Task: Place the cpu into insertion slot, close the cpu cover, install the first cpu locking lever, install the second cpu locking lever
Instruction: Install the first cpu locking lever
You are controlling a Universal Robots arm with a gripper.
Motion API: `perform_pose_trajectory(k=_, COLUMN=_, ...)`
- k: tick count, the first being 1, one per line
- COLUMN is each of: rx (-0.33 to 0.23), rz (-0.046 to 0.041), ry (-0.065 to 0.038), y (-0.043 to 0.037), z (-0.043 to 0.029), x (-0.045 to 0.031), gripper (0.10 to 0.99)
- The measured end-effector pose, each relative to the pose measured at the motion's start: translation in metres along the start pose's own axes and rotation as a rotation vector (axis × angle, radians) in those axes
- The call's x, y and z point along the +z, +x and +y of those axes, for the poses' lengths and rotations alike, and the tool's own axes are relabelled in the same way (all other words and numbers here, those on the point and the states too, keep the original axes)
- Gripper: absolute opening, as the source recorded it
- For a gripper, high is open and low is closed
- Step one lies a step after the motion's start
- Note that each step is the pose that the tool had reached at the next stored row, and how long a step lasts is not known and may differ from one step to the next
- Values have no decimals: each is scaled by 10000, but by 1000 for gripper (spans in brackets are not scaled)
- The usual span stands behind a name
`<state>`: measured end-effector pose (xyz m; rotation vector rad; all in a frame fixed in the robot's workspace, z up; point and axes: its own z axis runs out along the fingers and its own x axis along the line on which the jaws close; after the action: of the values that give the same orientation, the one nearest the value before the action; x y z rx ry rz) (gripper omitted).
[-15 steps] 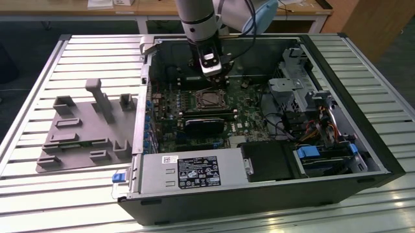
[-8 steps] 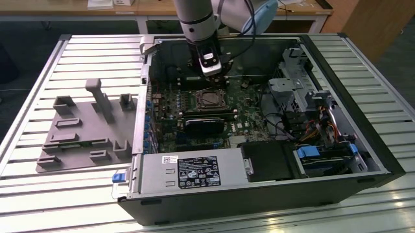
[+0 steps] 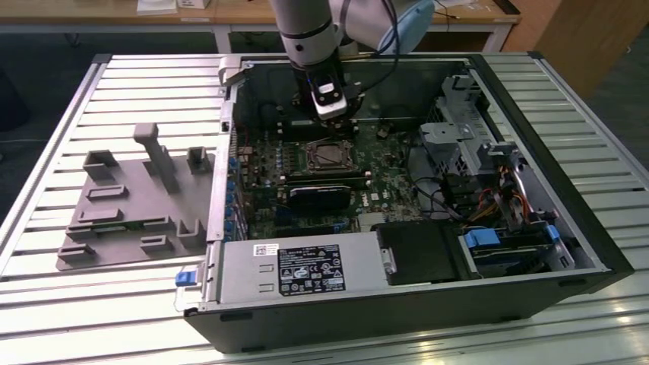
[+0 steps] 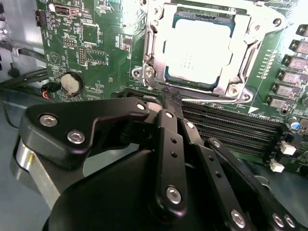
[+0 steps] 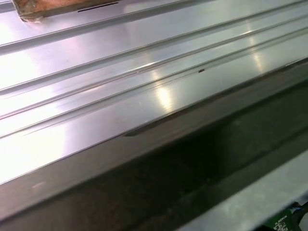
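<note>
An open computer case (image 3: 406, 319) lies on its side on a slatted metal desk (image 3: 102, 304), and the arm (image 3: 304, 30) reaches down into it from above. In the exterior view the tool (image 3: 335, 125) hangs low over the motherboard (image 3: 269, 163), just beside the insertion slot (image 3: 327, 154) on its far side. In the second wrist view the cpu (image 4: 192, 48) sits flat in that slot, its silver-grey top showing through the window of the cpu cover (image 4: 238, 43), which lies down over it. A thin metal locking lever (image 4: 148, 48) runs along one side of the cover, and a second lever (image 4: 250, 55) runs along the opposite side; I cannot tell whether either one is latched. In this same view the tool's black fingers (image 4: 168, 139) are drawn together with no gap between their tips. The tips are close to the edge of the slot that faces the long black memory slots (image 4: 226, 127), and I cannot tell whether anything thin is pinched there. A round coin battery (image 4: 72, 83) sits on the green board off to one side of the slot. In the exterior view, a black fan card (image 3: 319, 199) lies nearer the camera than the slot, with the power supply (image 3: 294, 270) in front of it. A grey moulded fixture tray (image 3: 112, 220) rests on the desk at the exterior view's left, well apart from the tool.
</note>
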<state>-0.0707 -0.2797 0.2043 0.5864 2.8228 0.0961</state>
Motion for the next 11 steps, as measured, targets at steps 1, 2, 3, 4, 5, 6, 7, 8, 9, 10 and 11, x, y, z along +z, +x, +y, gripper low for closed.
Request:
perform_pose_trajectory(k=1, rx=-28, rz=-3, ry=7, y=1, z=0, x=3, gripper=102)
perform_pose_trajectory(k=2, rx=-54, rz=-6, ry=13, y=2, z=-1, x=6, gripper=102)
perform_pose_trajectory(k=3, rx=-73, rz=-9, ry=20, y=3, z=-2, x=9, gripper=102)
perform_pose_trajectory(k=4, rx=-86, rz=-9, ry=27, y=4, z=-5, x=10, gripper=102)
perform_pose_trajectory(k=5, rx=-98, rz=-10, ry=28, y=5, z=-9, x=11, gripper=102)
perform_pose_trajectory(k=6, rx=-108, rz=-10, ry=26, y=4, z=-14, x=14, gripper=102)
perform_pose_trajectory(k=7, rx=-119, rz=-9, ry=23, y=4, z=-20, x=18, gripper=102)
perform_pose_trajectory(k=8, rx=-126, rz=-9, ry=19, y=4, z=-25, x=23, gripper=102)
perform_pose_trajectory(k=9, rx=-129, rz=-8, ry=19, y=4, z=-28, x=28, gripper=102)
perform_pose_trajectory(k=10, rx=-132, rz=-8, ry=20, y=5, z=-30, x=31, gripper=102)
perform_pose_trajectory(k=11, rx=-136, rz=-7, ry=20, y=6, z=-30, x=32, gripper=102)
